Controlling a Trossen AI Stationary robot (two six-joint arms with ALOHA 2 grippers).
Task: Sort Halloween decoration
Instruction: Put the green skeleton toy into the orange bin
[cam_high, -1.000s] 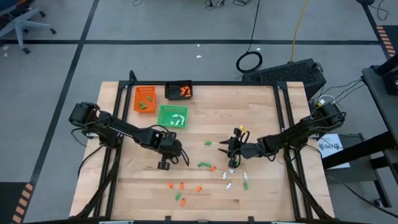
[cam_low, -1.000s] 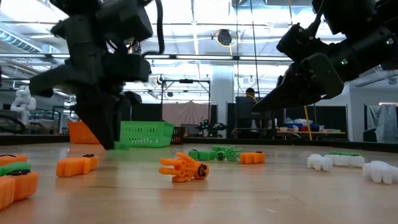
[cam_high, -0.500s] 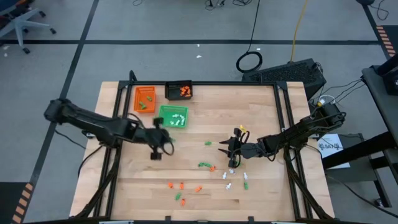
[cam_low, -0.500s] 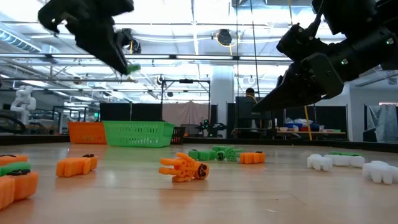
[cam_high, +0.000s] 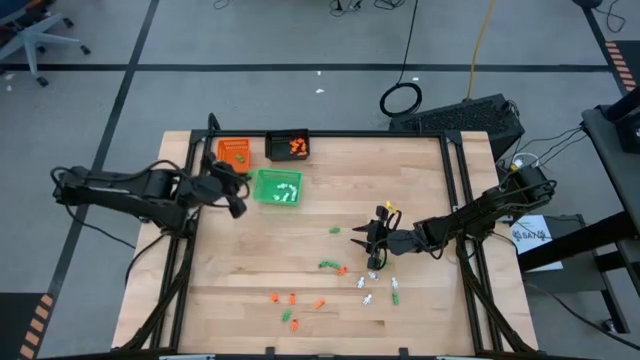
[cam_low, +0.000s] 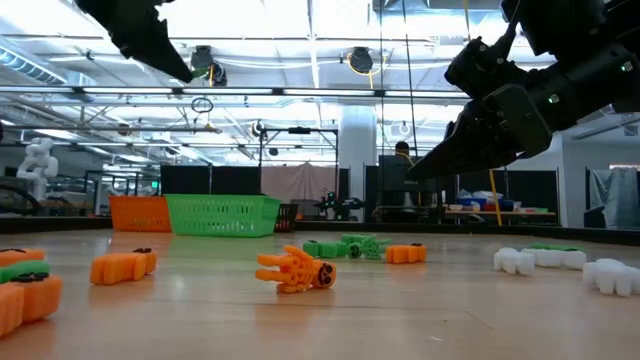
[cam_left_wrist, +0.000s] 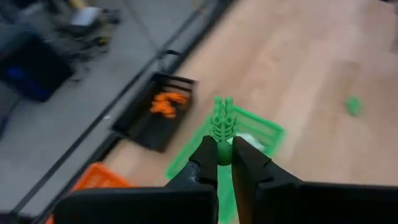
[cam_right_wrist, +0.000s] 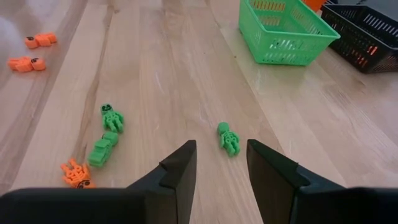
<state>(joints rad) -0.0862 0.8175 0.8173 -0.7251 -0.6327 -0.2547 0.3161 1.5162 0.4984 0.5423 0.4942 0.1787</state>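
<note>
Aloft, left tool (cam_left_wrist: 224, 163) pinches green piece (cam_left_wrist: 222, 122) by green tray (cam_left_wrist: 273, 134).

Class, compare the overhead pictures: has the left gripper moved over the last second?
Yes. The left gripper, shut on a green piece, went from mid-table up toward the green tray.

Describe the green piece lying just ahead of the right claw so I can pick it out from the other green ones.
Start at the right claw, hovering open over the middle of the table. Straight ahead of its fingertips lies one small green skeleton figure, flat on the wood. It lies alone, nearest the claw, whereas two other green pieces sit as a pair off to one side beside an orange piece.
</note>
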